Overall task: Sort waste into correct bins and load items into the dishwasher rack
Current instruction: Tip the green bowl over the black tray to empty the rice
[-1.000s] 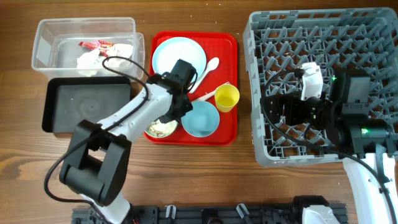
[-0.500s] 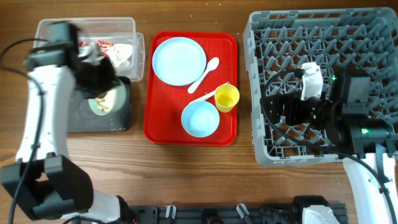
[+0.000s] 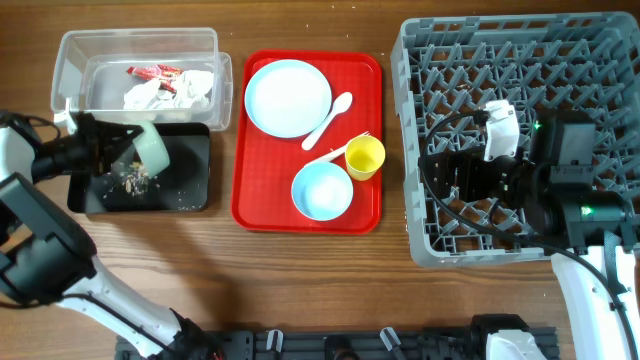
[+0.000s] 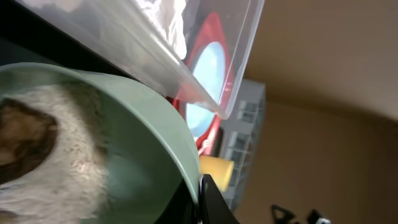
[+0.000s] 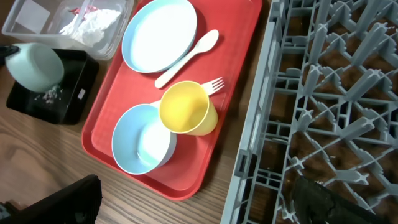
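The pale green bowl (image 3: 142,150) is pinched at its rim by the left gripper (image 3: 112,150) and held tipped on its side above the black tray (image 3: 188,170), just beside the clear tub (image 3: 70,58). Some food scraps (image 3: 132,181) lie scattered on the tray under it, while the left wrist view shows more clinging inside the bowl. Behind the gripper, the left arm stretches roughly level, coming in from the left edge of the table. The right gripper (image 3: 445,182) hangs with fingers spread wide and nothing between them over the dishwasher rack (image 3: 510,60), pointing toward the red tray (image 3: 370,205), its arm rising from the near right.
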